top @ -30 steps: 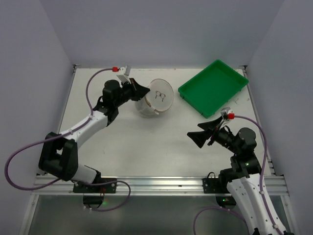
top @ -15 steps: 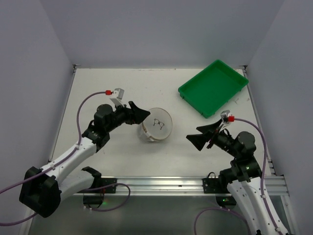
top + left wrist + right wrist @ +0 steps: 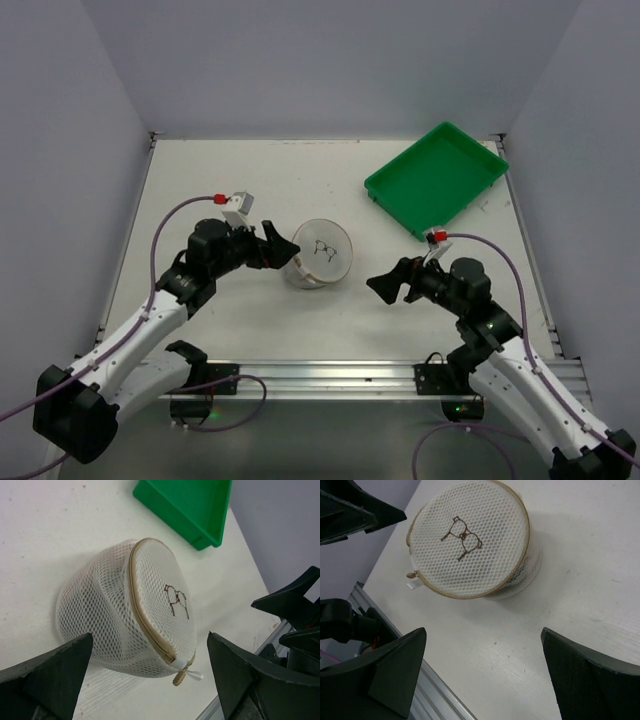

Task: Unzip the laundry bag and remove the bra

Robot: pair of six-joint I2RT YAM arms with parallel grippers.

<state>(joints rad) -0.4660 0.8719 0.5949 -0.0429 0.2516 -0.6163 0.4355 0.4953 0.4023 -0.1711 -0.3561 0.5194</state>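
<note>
The laundry bag (image 3: 319,256) is a round white mesh cylinder lying on its side on the table, its circular face with the small bra drawing turned up and toward the near edge. Its tan zip is closed, and the pull (image 3: 183,673) hangs at the lower rim, also seen as the pull (image 3: 412,575) in the right wrist view. My left gripper (image 3: 281,248) is open just left of the laundry bag (image 3: 125,605), its fingers near the bag's edge but not around it. My right gripper (image 3: 384,279) stands open to the right, a short way from the laundry bag (image 3: 470,540). The bra is hidden.
A green rectangular tray (image 3: 436,179) sits at the far right corner of the table, with its corner (image 3: 190,510) showing behind the bag. The metal rail (image 3: 320,375) of the near table edge lies well short of both grippers.
My left gripper brought the bag from the far middle toward the near side, set it down and opened. My right gripper moved left, closer to the bag.
</note>
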